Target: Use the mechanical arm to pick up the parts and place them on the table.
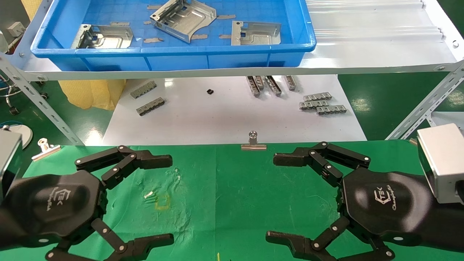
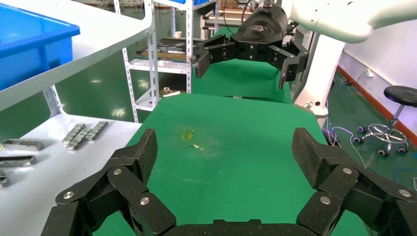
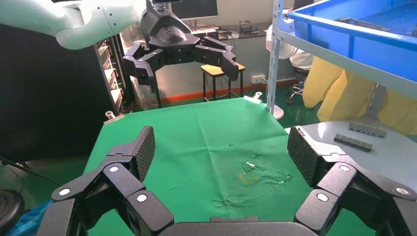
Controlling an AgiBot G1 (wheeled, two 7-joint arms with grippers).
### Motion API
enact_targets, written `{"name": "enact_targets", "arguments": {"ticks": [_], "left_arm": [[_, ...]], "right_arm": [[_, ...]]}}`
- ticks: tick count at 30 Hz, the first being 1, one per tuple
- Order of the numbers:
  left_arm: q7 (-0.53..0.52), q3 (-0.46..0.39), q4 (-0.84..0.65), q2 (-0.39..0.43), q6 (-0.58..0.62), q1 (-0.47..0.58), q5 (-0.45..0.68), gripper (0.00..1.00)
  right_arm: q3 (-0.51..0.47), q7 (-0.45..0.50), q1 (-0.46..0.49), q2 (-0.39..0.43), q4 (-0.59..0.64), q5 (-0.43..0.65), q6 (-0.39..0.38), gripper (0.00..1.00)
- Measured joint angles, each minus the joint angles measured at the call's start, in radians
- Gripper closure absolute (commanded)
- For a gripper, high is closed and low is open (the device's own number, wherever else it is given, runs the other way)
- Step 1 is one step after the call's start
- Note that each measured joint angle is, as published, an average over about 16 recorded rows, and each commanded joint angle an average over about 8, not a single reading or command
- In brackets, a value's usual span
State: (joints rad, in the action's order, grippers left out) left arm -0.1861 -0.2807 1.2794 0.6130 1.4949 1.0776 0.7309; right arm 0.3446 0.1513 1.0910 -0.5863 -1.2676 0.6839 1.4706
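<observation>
Shiny stamped sheet-metal parts (image 1: 183,19) lie in a smooth blue plastic tray (image 1: 174,54), above a glossy white board (image 1: 232,116) scattered with dull grey metal strips (image 1: 322,104). Wrinkled green cloth covers the table (image 1: 232,188), pinned by a polished silver binder clip (image 1: 253,142). The left gripper (image 1: 145,197) and right gripper (image 1: 291,197) show matt black fingers (image 2: 314,155) with rough-textured pads, glossy black palms and brushed metal wrist blocks.

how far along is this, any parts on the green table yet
Nothing looks done: the green table carries no parts. All three parts lie in the blue tray on the shelf. Nothing is in hand: the left gripper and right gripper hover over the cloth, jaws open and empty. All three picks remain.
</observation>
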Motion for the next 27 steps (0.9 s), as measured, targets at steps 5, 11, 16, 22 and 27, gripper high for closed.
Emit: {"name": "enact_targets", "arguments": {"ticks": [5, 11, 16, 22, 27], "left_arm": [[0.0, 0.0, 0.0, 0.0, 0.0, 0.0, 0.0, 0.0], [0.0, 0.0, 0.0, 0.0, 0.0, 0.0, 0.0, 0.0], [0.0, 0.0, 0.0, 0.0, 0.0, 0.0, 0.0, 0.0], [0.0, 0.0, 0.0, 0.0, 0.0, 0.0, 0.0, 0.0], [0.0, 0.0, 0.0, 0.0, 0.0, 0.0, 0.0, 0.0]], "right_arm": [[0.0, 0.0, 0.0, 0.0, 0.0, 0.0, 0.0, 0.0], [0.0, 0.0, 0.0, 0.0, 0.0, 0.0, 0.0, 0.0], [0.0, 0.0, 0.0, 0.0, 0.0, 0.0, 0.0, 0.0], [0.0, 0.0, 0.0, 0.0, 0.0, 0.0, 0.0, 0.0], [0.0, 0.0, 0.0, 0.0, 0.0, 0.0, 0.0, 0.0]]}}
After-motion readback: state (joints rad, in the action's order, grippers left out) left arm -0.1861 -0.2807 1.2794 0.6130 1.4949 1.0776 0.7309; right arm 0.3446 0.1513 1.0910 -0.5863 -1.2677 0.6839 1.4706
